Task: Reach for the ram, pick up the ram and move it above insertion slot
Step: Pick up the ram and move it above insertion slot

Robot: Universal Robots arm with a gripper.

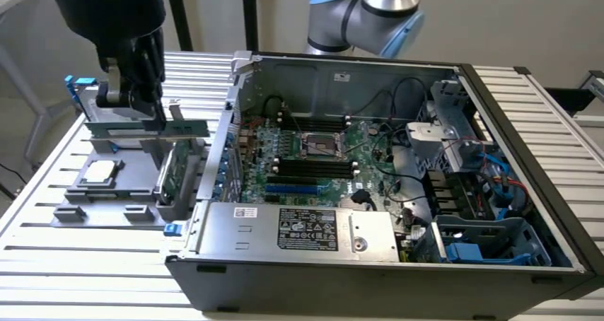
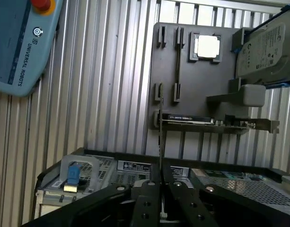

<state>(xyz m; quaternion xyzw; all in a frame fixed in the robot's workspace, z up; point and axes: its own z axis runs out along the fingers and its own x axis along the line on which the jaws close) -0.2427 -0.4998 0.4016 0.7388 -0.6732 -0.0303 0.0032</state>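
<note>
A slatted metal table [image 1: 56, 264] carries an open computer case [image 1: 378, 278] lying on its side, with the pale blue and silver joints of the arm [image 1: 378, 10] rising behind it. Inside the case the green motherboard [image 1: 368, 141] faces up, and a silver power supply [image 1: 302, 229] with a black label sits along the near wall.

On the exterior view's left of the case lies a grey parts tray [image 1: 132, 172]. A green expansion card [image 1: 175, 169] stands on edge at the side of the tray nearest the case. A square processor [image 1: 102, 171] rests in a pocket farther from the case.

The wrist view looks down on the same tray [image 2: 201, 80], with a hard drive [image 2: 265, 47] at its far corner, the processor [image 2: 207, 46] beside that, and the card [image 2: 206, 120] edge-on along the tray's border. A blue teach pendant [image 2: 17, 47] lies on the table slats well apart from the tray.

The black gripper [image 1: 141, 105] hangs over the tray, outside the case. Its jaws are clamped together on the ram [image 1: 141, 129], a long green stick held level above the tray in the exterior view. In the wrist view the gripper [image 2: 160, 182] pinches the ram [image 2: 160, 142], which shows as a thin dark edge running out from between the fingers.

The slot [image 1: 312, 167] is one of several parallel black strips on the motherboard, just in front of the silver processor socket and well apart from the ram.
</note>
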